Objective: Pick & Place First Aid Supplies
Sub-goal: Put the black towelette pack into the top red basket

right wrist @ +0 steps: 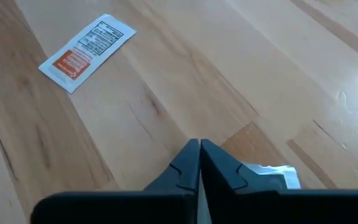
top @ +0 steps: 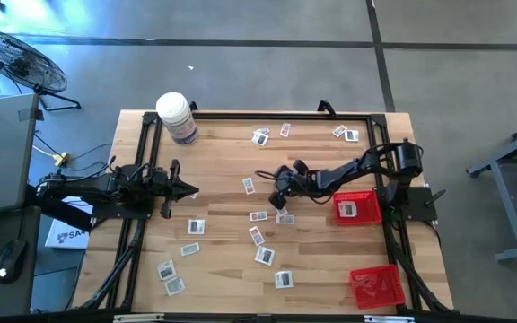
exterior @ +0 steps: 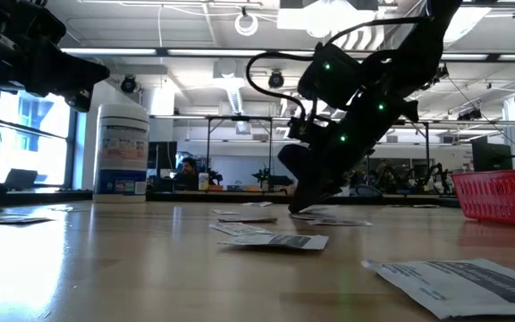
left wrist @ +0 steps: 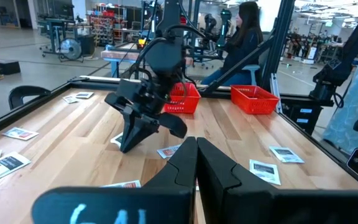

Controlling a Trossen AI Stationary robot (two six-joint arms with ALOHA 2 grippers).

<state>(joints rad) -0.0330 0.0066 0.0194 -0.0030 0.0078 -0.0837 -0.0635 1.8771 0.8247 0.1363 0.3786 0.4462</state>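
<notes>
Presently, the left arm lies low along the table's nine o'clock edge, forearm level and pointing toward centre; left gripper [top: 189, 189] has its fingers pressed together with nothing between them. The white bottle [top: 177, 117] stands at about eleven o'clock. The packets [top: 259, 234] lie scattered flat over the wooden table [top: 214, 269], most from the centre toward six o'clock, a few near twelve. The right arm reaches from three o'clock, elbow bent, wrist pitched steeply down just right of centre; right gripper [top: 282, 205] touches the tabletop with fingers closed, and a white packet [right wrist: 272, 176] shows at their tips, though whether it is pinched cannot be told. One red basket [top: 357, 207] at three o'clock holds a packet; another basket [top: 377, 287] sits near five o'clock.
</notes>
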